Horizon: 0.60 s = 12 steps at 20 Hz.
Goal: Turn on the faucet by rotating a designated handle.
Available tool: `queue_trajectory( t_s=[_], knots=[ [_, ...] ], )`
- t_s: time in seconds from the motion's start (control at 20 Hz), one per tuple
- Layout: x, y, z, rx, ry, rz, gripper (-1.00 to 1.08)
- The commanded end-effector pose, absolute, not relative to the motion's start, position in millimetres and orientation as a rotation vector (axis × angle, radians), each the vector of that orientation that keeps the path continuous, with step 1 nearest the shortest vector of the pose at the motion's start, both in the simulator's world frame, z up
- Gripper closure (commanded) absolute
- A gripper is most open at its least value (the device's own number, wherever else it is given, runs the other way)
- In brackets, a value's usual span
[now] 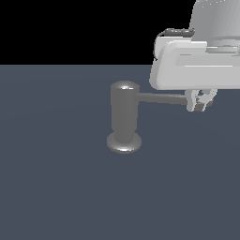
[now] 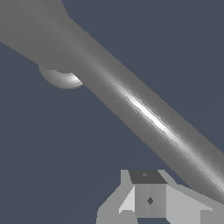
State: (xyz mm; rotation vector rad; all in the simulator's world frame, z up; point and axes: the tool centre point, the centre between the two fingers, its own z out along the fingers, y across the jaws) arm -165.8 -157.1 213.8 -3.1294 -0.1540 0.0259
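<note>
Where smooth metallic handle (image 1: pixel 161 98) ends, white gripper (image 1: pixel 199 104) sits; grip state unclear.

Open floor (image 1: pixel 56 187) is seen around the faucet (image 1: pixel 124 117) from 4 through 11 o'clock. At 3 o'clock the way is barred by the handle (image 1: pixel 159 98) and gripper (image 1: pixel 199 104).

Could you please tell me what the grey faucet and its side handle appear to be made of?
The grey upright cylindrical faucet looks like brushed or satin metal: its domed top carries a soft bright highlight. The thin grey rod handle seems to be the same metal; the wrist view shows a long bright streak along it. As these are renders, the material is only apparent.
</note>
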Motion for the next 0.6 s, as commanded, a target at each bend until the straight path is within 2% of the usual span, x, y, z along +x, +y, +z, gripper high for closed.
queue_trajectory(
  t_s=[0.0,0.55],
  knots=[
    [-153.0,-156.7,214.1,-3.133,-0.178,0.019,1.08],
    [-121.3,-176.7,215.2,-3.134,-0.174,0.013,1.08]
  ],
)
